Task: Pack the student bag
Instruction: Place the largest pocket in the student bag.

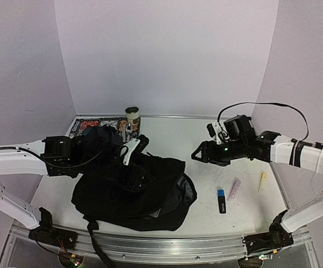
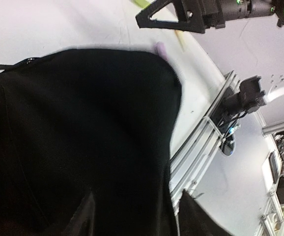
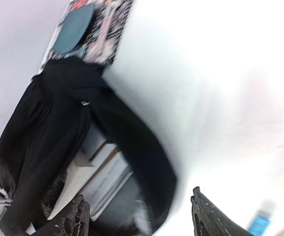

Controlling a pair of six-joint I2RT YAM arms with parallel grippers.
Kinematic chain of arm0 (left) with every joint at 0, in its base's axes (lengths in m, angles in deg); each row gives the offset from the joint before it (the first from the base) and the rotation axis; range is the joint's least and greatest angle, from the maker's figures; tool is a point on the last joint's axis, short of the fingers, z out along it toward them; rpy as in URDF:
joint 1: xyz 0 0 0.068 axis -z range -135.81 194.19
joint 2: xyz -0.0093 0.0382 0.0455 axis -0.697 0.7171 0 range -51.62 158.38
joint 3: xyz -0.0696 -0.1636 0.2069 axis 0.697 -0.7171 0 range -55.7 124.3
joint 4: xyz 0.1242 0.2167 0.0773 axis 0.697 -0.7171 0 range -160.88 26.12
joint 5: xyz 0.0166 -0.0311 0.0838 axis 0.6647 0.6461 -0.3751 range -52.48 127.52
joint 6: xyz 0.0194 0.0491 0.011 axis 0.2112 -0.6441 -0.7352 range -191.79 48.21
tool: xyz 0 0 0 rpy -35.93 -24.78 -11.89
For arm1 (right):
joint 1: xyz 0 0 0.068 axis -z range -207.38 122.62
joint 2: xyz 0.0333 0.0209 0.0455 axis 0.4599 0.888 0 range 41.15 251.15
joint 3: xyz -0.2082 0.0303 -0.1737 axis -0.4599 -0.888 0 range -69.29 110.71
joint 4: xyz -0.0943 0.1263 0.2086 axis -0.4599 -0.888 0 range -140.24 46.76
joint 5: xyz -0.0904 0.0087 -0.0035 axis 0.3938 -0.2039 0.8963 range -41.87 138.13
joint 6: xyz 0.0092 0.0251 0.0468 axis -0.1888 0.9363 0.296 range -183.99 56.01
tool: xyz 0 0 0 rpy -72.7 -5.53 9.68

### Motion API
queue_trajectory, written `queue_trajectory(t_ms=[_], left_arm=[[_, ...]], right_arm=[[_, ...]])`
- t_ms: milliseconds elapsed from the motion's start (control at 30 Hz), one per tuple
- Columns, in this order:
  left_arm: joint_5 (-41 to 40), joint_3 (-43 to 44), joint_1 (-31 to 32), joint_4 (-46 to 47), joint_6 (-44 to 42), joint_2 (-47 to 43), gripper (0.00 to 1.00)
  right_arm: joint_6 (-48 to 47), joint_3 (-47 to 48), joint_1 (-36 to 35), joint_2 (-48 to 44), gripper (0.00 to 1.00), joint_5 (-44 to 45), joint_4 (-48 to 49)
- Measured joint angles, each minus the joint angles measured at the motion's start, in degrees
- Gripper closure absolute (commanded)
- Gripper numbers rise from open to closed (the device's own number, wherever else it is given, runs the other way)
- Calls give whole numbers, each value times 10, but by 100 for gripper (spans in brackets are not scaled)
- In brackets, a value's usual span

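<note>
Black fabric, floppy and crumpled, makes up the student bag. It lies on the white table, toward 7 o'clock of the table's middle in the top view. One strap trails over the near edge at 6 o'clock. From the right wrist the bag's mouth gapes, and pale box-like shapes show inside, too blurred to name.

The left gripper hangs over the bag's 11 o'clock part with its fingers spread apart. Black cloth fills the view beyond them, and whether they touch it I cannot tell. The right gripper sits at 2 o'clock of the bag, in the air and clear of it. Its jaws stand wide with nothing between them.

On the bare table at 3 o'clock of the bag lies a black pen with a blue cap. A pink stick is just beside it at its 1 o'clock, and a yellow stick lies farther out at 2 o'clock.

Near the back wall, at 12 o'clock of the bag, a can stands upright. A patterned mat lies at 11 o'clock, partly hidden by the left arm, and a dark teal plate rests on it
</note>
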State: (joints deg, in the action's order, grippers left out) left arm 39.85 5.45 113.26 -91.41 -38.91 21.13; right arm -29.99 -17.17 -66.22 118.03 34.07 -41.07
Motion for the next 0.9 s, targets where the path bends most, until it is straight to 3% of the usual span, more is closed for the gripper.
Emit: queue_trajectory(t_ms=[100, 300, 633, 900], left_arm=[[7, 15, -9, -1, -19, -8, 27], [-17, 64, -43, -16, -40, -13, 26], [-56, 135, -139, -42, -30, 116, 26], [-47, 135, -232, -56, -44, 135, 25]], right_arm=[[-16, 1, 13, -15, 28, 12, -14], [-36, 38, 13, 8, 29, 3, -34], [-109, 179, 13, 138, 30, -67, -39], [-182, 285, 3, 241, 29, -98, -44]])
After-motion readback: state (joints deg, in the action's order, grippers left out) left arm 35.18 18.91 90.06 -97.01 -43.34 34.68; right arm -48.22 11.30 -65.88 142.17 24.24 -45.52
